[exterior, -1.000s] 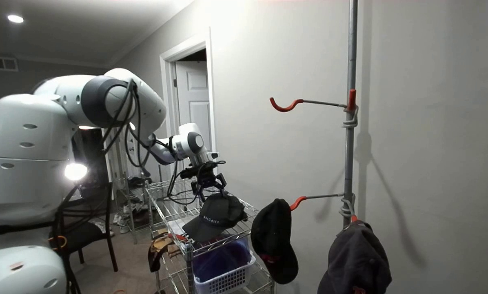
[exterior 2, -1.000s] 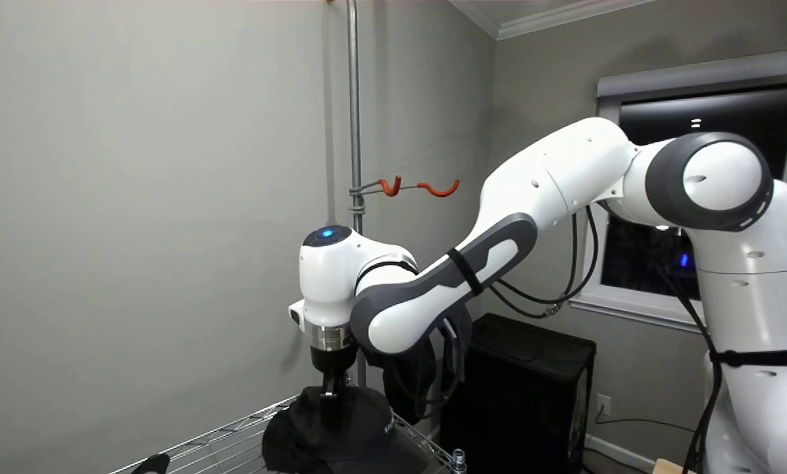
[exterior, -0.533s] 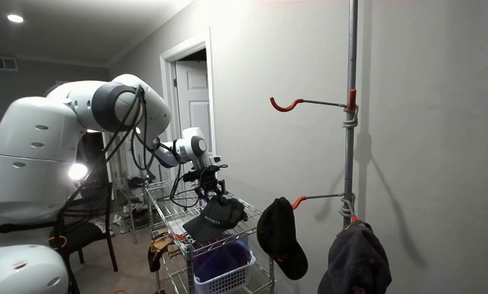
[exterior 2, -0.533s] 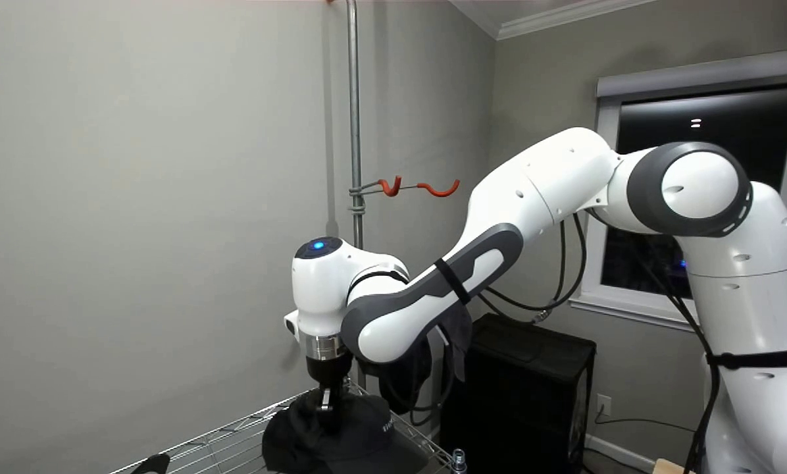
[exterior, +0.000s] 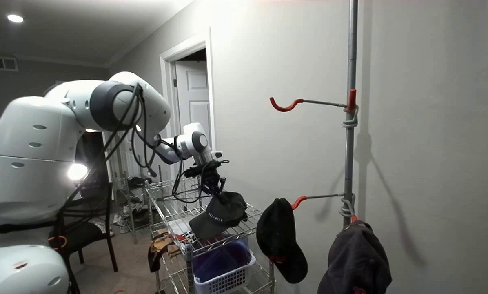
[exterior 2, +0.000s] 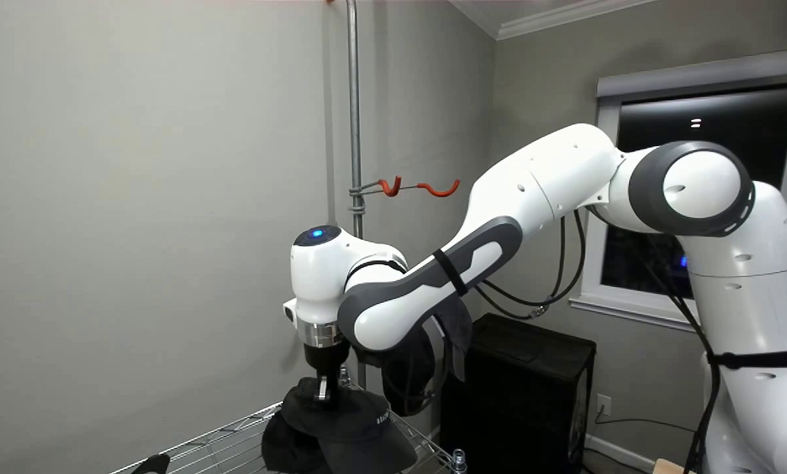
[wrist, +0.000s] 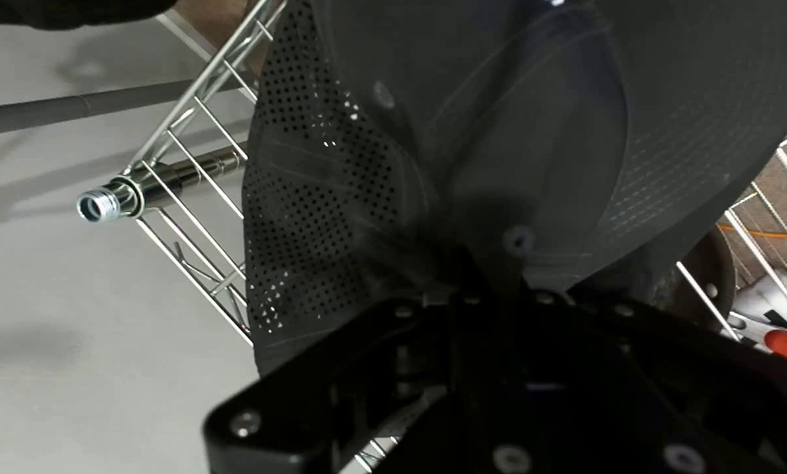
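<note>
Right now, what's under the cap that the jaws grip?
Beneath the cap, another dark item shows on the wire shelf; the part that the cap covers cannot be seen.

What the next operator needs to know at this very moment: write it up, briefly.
Claw: shut, pinching the crown of the black lettered cap.
Things: that cap is over the wire shelf; touching it or not, I can't tell. A black cap and a dark grey cap hang from the lower hooks.
Done: lettered cap gripped; two others hanging.
Left, by the look of it: the lettered cap is on no hook yet.
</note>
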Available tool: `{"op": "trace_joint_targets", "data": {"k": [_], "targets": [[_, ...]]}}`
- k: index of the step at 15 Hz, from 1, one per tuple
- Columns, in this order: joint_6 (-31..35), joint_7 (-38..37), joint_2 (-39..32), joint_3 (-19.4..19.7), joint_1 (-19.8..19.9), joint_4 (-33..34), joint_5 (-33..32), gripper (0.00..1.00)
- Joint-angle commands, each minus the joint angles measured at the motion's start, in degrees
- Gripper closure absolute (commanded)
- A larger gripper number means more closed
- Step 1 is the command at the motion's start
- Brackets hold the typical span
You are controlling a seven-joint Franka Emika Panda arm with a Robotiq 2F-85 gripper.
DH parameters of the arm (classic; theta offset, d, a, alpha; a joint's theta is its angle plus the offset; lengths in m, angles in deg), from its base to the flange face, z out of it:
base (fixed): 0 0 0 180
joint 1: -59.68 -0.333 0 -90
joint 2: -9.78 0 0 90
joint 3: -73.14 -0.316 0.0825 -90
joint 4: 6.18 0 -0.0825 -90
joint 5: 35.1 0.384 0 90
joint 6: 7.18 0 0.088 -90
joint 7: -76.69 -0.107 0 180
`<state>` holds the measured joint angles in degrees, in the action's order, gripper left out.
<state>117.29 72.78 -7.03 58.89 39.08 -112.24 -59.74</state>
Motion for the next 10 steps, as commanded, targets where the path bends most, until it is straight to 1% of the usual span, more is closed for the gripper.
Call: {"op": "trace_joint_targets", "data": {"k": [1,2,5,10], "targets": [[-3.18,-2.7,2.74,1.01,-0.95,-0.27,-1.25,0.99],[-4.17,-4.2,3.52,1.34,-1.3,-0.24,-2.57,0.97],[-7.26,-8.65,6.14,1.64,-2.19,-0.14,-7.17,0.97],[-14.42,-14.85,10.45,0.12,-3.03,1.44,-12.91,0.97]]}}
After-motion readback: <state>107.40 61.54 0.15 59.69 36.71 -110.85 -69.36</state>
